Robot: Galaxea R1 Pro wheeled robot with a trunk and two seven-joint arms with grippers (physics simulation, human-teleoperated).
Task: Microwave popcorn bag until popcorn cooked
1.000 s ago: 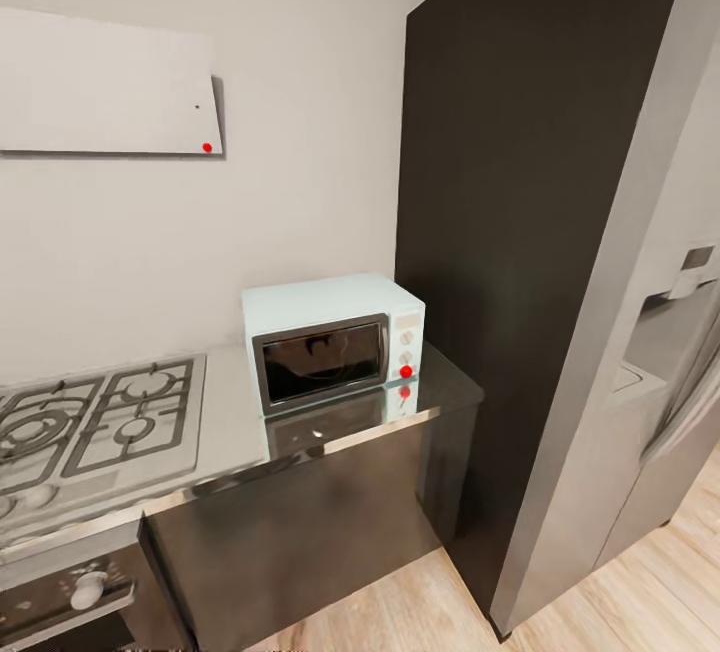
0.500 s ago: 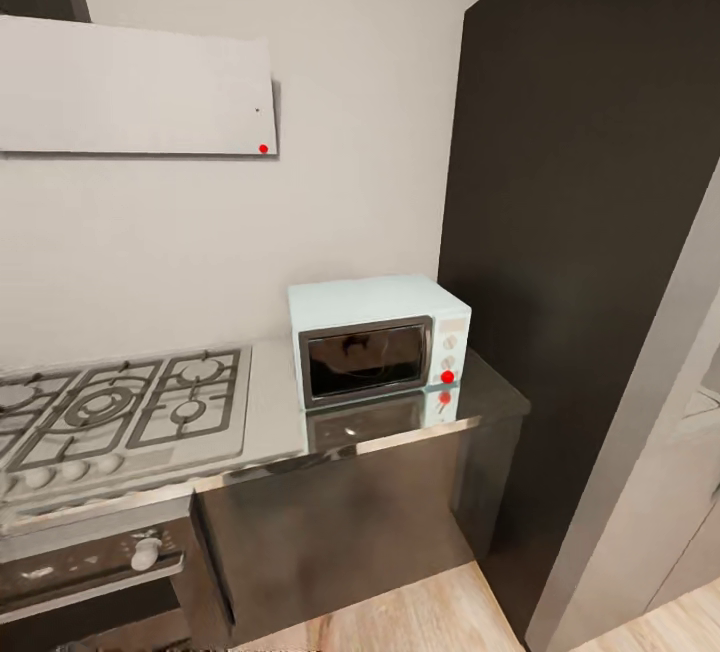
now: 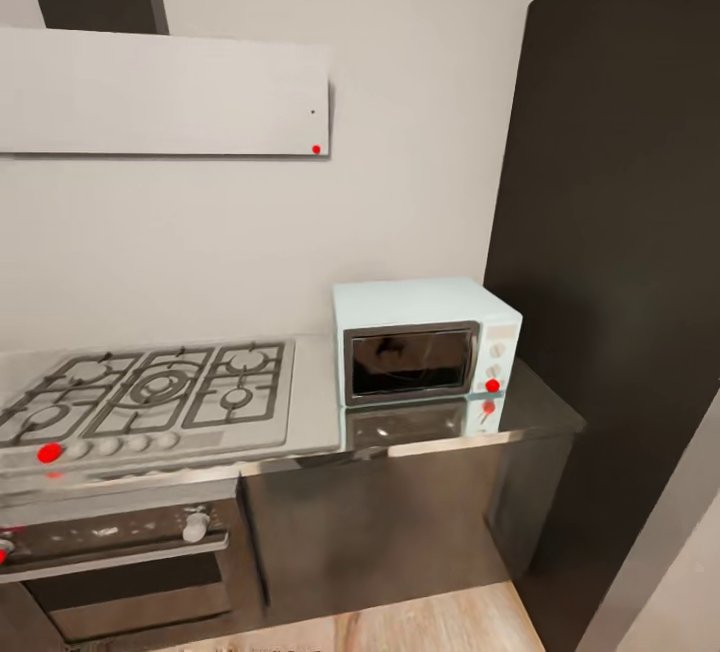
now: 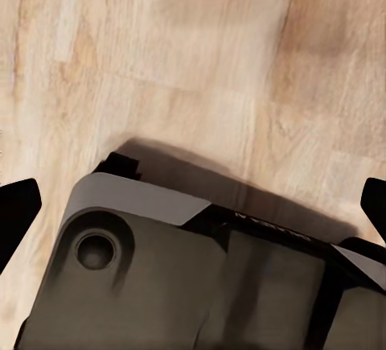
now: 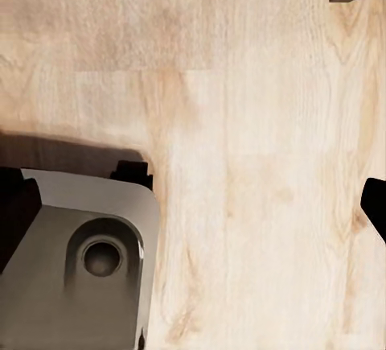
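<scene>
Sitting at the right end of the table (image 3: pixel 520 427), the microwave (image 3: pixel 425 340) is facing out with its door shut, beside the gas hob (image 3: pixel 150 397) and above a plain dark cupboard. Both wrist cameras are looking down at wooden floor (image 5: pixel 257 165) and the robot's base (image 4: pixel 161 277); both jaws are standing wide, holding nothing.

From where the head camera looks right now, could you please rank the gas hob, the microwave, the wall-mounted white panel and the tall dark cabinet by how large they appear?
1. Tall dark cabinet, though cut off by the frame.
2. White panel and gas hob: too close to rank, and both are cropped at the picture's left edge.
3. Microwave, clearly the smallest.
</scene>
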